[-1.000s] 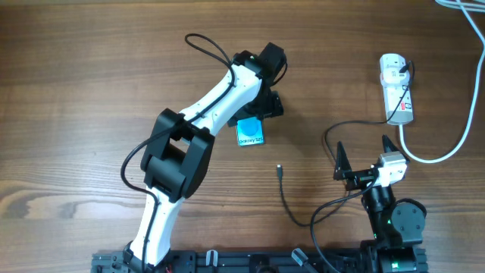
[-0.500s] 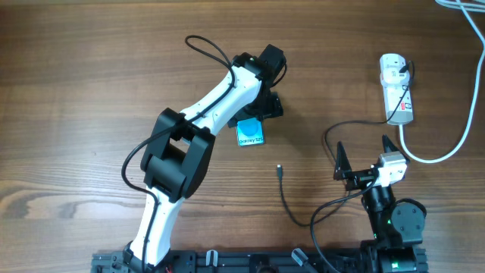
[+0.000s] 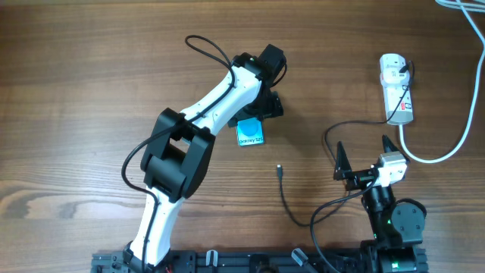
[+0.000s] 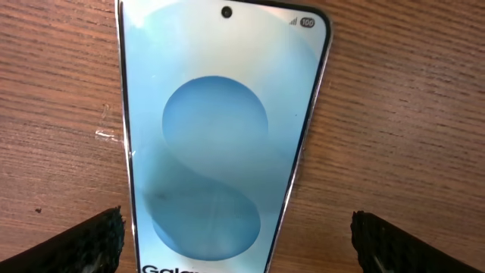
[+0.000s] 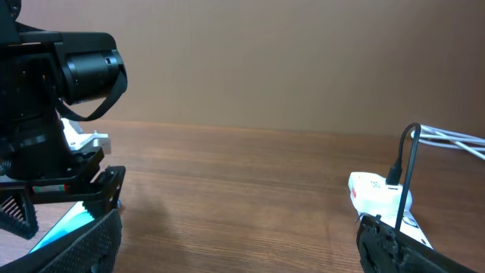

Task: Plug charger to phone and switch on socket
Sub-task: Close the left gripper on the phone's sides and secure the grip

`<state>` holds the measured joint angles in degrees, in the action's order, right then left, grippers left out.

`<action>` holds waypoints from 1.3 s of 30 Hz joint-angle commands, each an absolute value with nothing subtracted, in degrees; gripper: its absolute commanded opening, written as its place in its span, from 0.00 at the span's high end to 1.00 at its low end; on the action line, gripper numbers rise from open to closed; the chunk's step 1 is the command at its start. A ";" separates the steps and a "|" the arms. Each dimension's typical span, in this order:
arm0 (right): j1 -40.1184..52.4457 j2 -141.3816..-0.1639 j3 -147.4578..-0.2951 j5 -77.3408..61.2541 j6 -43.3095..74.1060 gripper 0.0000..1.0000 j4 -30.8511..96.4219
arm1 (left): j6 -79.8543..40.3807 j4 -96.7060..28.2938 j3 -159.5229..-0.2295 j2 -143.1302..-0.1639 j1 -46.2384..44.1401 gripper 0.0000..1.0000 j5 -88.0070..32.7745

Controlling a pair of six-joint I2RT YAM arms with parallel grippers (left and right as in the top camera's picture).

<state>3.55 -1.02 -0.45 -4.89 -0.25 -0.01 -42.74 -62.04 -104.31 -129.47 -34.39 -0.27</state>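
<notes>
Left gripper (image 4: pixel 242 241) extended, right gripper (image 3: pixel 362 149) tucked back, both spread wide.

phone (image 4: pixel 212 136) screen reads "Gala…" cut off at the bottom, tiny "100" badge up top, socket (image 3: pixel 396 89) red label (image 3: pixel 406 107) too small to read

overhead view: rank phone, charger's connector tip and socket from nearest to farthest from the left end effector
1. phone, just beneath the left end effector.
2. charger's connector tip, nearer the bases, slightly to the right.
3. socket, far over on the right side.
</notes>
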 commanded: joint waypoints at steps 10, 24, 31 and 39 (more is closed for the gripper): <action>3.36 -0.80 -0.32 -4.93 0.16 0.00 -0.14 | -42.48 -60.38 -103.70 -130.30 -34.68 0.00 0.54; 3.36 -0.80 -0.32 -4.93 0.16 0.00 -0.14 | -35.00 -61.08 -103.33 -130.30 -34.61 0.00 2.70; 3.36 -0.80 -0.32 -4.93 0.16 0.00 -0.14 | -34.89 -61.04 -103.26 -130.30 -34.59 0.00 2.92; 3.36 -0.80 -0.32 -4.93 0.16 0.00 -0.14 | -34.89 -61.32 -102.96 -130.30 -34.46 0.00 3.11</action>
